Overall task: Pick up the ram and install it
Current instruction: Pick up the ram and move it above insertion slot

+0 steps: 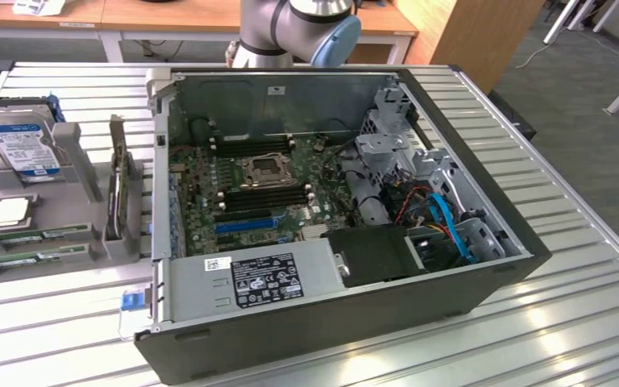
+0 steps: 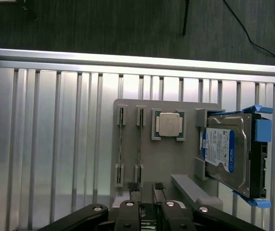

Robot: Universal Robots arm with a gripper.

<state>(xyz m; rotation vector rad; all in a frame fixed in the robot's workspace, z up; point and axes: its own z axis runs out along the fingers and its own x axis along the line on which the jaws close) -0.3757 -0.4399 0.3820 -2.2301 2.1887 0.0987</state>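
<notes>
Carpet [image 1: 595, 105] surrounds the ribbed metal table [image 1: 567, 266].

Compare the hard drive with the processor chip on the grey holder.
The blue-labelled metal hard drive is far bigger than the square silver processor chip. The drive stands propped in its cradle; the chip lies flat. The drive carries blue side rails; the chip has a green border. Both sit on the grey holder.
</notes>
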